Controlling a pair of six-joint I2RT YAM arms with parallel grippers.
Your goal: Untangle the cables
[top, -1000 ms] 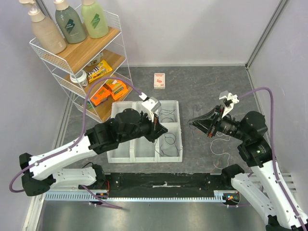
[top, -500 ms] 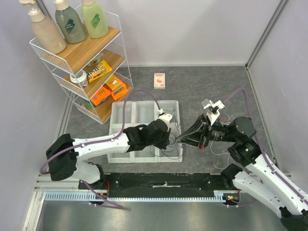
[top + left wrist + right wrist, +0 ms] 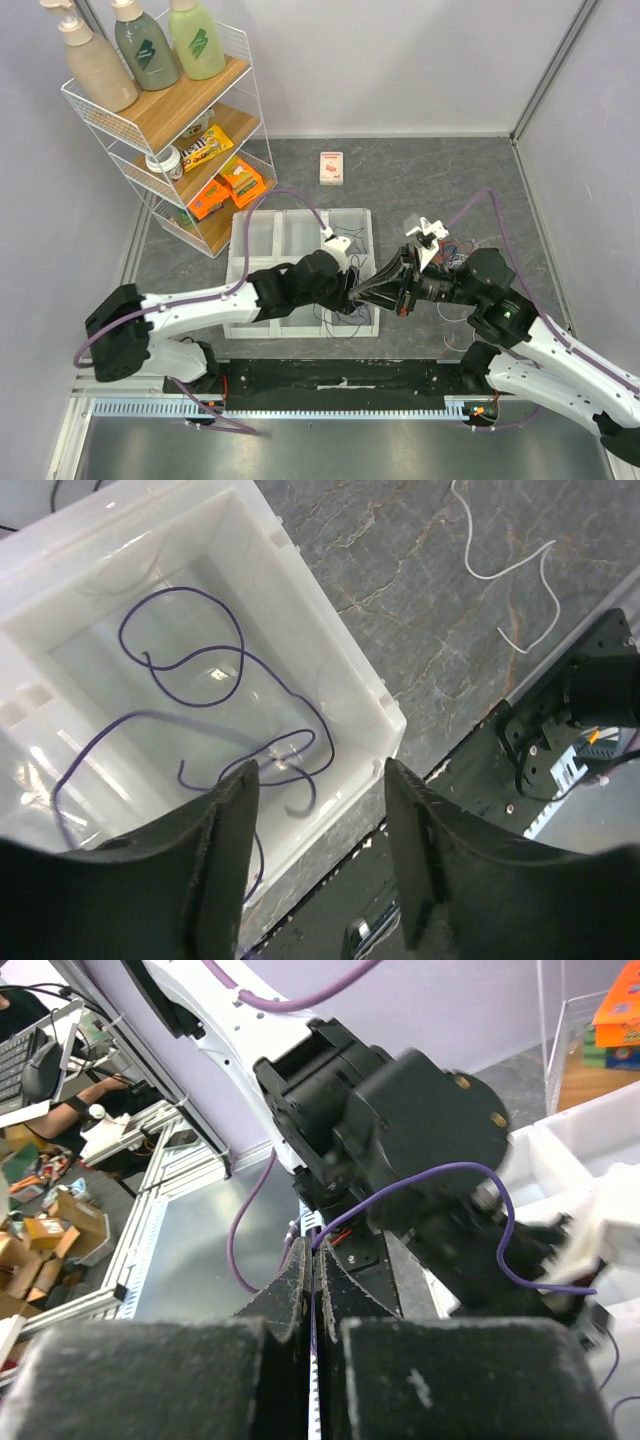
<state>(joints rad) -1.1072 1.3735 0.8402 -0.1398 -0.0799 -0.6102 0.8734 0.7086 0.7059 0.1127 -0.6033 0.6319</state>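
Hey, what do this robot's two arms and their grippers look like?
The left arm and right arm match: white shells on the long links, bulky black joints, and a thick purple hose looping to each wrist. The left gripper and right gripper each have two black, tapered fingers.

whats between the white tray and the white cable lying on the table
Nothing but bare grey tabletop. The left wrist view shows the white tray and the white cable well apart, with no other thing on that stretch.

Pale lilac walls (image 3: pixel 400 60), grey marbled tabletop (image 3: pixel 420 170), white wire rack (image 3: pixel 186 110) with wooden shelves
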